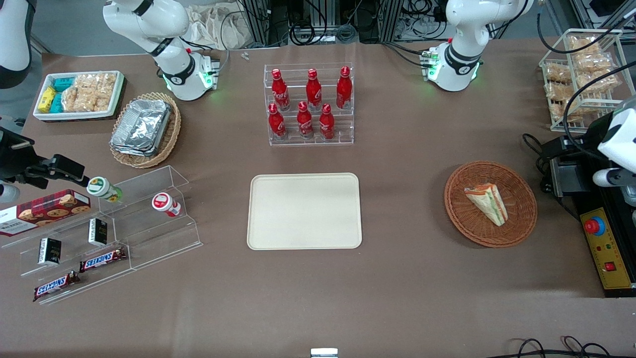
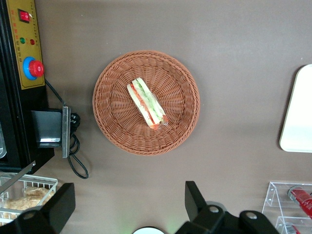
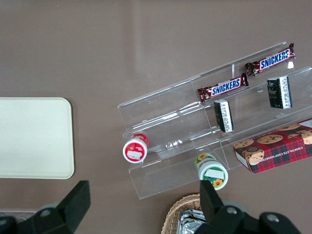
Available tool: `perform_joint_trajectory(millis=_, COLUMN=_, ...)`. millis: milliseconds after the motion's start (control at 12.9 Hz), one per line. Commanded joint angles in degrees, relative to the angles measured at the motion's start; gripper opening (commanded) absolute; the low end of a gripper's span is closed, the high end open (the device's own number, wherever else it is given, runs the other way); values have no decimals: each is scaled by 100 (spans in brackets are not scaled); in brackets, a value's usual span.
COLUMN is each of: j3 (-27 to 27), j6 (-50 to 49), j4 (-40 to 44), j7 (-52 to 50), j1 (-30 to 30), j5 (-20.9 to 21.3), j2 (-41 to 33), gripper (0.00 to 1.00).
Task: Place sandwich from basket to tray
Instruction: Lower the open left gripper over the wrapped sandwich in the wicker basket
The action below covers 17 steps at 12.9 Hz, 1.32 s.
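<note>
The sandwich [image 1: 488, 203] lies on its side in the basket [image 1: 521, 226], roughly in the middle, wrapped, with its pointed end aimed at the lower edge of the front frame. There's bare wicker all the way around it, so it's not touching the rim anywhere. In the wrist view its orange and green layers face up [image 2: 146, 103].

The basket sits mid-height in the front frame, toward the working arm's end of the table. There's open brown table [image 1: 407, 278] on every side of it except one. On the side toward the table's end a black control box [image 1: 606, 248] with a red button sits just beside the rim, apart from it, with cables next to it.

The gripper [image 2: 126, 207] hangs high above the table near the basket and is holding nothing. Its two black fingers [image 2: 58, 204] are spread wide, wider than the sandwich looks from up there.

The tray [image 1: 304, 211] is at the centre of the front frame, flat and bare, well apart from the basket, with nothing but tablecloth between them. A clear rack of red bottles [image 1: 310, 104] stands higher in the frame, farther from the camera than the tray, with a gap between rack and tray edge. A wire rack of snack bags [image 1: 581, 74] sits in the upper corner at the working arm's end.
</note>
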Motion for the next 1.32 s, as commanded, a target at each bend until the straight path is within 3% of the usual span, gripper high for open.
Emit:
perform_joint_trajectory(millis=0, j3=-34, j6=-119, j4=115, j7=-135, j1=49, j5=-37, j2=55, gripper=100)
perform_joint_trajectory(millis=311, j3=-25, j6=-119, j4=27, j7=-161, j1=66, j5=-54, j2=64, gripper=100)
perform_joint_trajectory(millis=544, j3=-7, j6=204, j4=-551, j7=-292, j1=84, j5=-89, j2=47, gripper=100)
perform_joint_trajectory(millis=933, j3=186, j6=2600, j4=-2930, j7=-416, j1=102, j5=-98, j2=-532, gripper=99)
perform_joint_trajectory(millis=1244, j3=230, j6=4034, j4=-3891, j7=-1521, j1=84, j5=-28, j2=-122, gripper=99)
